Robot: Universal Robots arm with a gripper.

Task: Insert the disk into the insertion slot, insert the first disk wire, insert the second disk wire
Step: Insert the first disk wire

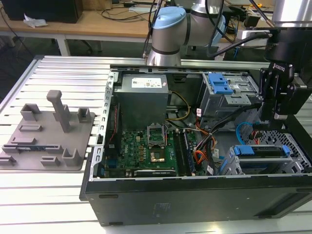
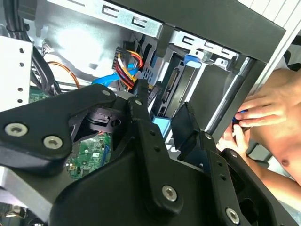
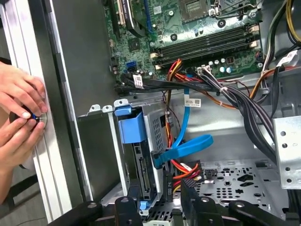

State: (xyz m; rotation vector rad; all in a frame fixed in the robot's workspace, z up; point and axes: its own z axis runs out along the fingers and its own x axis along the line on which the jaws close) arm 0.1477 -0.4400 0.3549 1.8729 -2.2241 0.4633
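The pincer [image 2: 162, 113], a matt black linkage of flat bars with bright screw heads, stands spread, with nothing between its fingertips. Just below it in the exterior view, the disk [image 3: 142, 167] sits inside the insertion slot [image 3: 157, 125], a grey sheet-metal cage punched with small holes. A glossy bright blue plastic carrier lines the disk's edge, and its dark rear connector strip faces the pincer. The second disk wire [image 3: 188, 143], a flat, smooth light blue ribbon, bends in a loop just ahead of the fingertips, and its near end hangs free. The first disk wire [image 3: 186, 168], a bundle of thin orange-red, yellow and black strands, ends in a small dark plug close to one fingertip; whether plug and finger touch is hard to tell. Beyond the pincer lies the green motherboard [image 3: 197, 28], studded with dark slots. Small white tags on the dark cables carry print too fine to read, as does the white label on the boxy grey power supply [image 1: 144, 100]. Outside the black case [image 1: 195, 200], well apart from the pincer, a person's hands [image 3: 21, 113] press on a small blue round thing on the ribbed aluminium worktop [image 1: 63, 68].
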